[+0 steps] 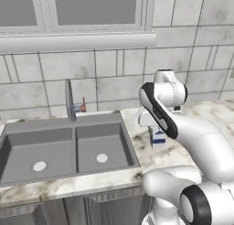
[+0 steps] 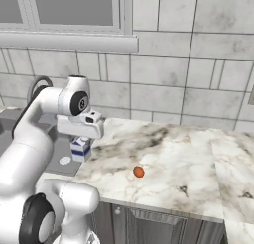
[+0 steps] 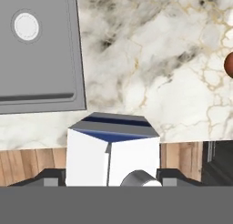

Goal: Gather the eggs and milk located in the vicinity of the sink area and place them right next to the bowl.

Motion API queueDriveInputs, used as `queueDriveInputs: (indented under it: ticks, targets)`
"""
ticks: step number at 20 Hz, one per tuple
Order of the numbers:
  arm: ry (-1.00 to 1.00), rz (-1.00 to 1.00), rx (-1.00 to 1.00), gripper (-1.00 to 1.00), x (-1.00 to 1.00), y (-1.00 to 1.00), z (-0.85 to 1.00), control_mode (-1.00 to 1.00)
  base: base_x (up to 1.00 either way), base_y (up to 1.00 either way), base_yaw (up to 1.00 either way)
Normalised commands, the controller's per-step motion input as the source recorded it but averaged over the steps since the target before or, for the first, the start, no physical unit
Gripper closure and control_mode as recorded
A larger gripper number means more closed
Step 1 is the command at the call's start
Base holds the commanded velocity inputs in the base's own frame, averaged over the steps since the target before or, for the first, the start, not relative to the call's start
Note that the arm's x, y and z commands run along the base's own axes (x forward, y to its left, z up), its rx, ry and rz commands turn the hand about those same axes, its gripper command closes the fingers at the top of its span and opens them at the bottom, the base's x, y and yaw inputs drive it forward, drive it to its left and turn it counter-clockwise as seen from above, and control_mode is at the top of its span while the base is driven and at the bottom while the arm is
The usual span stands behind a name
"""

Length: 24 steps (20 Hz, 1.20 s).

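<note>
Hanging wrist-down, the gripper (image 3: 111, 180) straddles the milk (image 3: 112, 155).

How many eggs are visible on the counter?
1. The egg lies on the marble counter, right of the milk and the sink. Others may be hidden behind the arm.

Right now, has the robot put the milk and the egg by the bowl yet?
Not yet. Nothing looks delivered. The gripper sits around the milk carton, which is held up off the counter. The egg lies alone on the counter, so both need carrying to the bowl.
</note>
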Motion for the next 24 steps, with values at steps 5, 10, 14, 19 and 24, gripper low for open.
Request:
queueDriveInputs:
  ticks: [5, 10, 14, 19, 24]
  targets:
    - [-0.02, 0.00, 0.00, 1.00, 0.00, 0.00, 0.00, -1.00, 0.00, 0.00, 0.00]
    - [0.00, 0.00, 0.00, 1.00, 0.00, 0.00, 0.00, -1.00, 0.00, 0.00, 0.00]
    - [0.00, 0.00, 0.00, 1.00, 0.00, 0.05, 0.00, 1.00, 0.00, 0.09, 0.00]
    - [0.00, 0.00, 0.00, 1.00, 0.00, 0.00, 0.00, 1.00, 0.00, 0.83, -0.06]
    - [0.00, 0.00, 0.00, 1.00, 0.00, 0.00, 0.00, 1.00, -0.05, 1.00, -0.05]
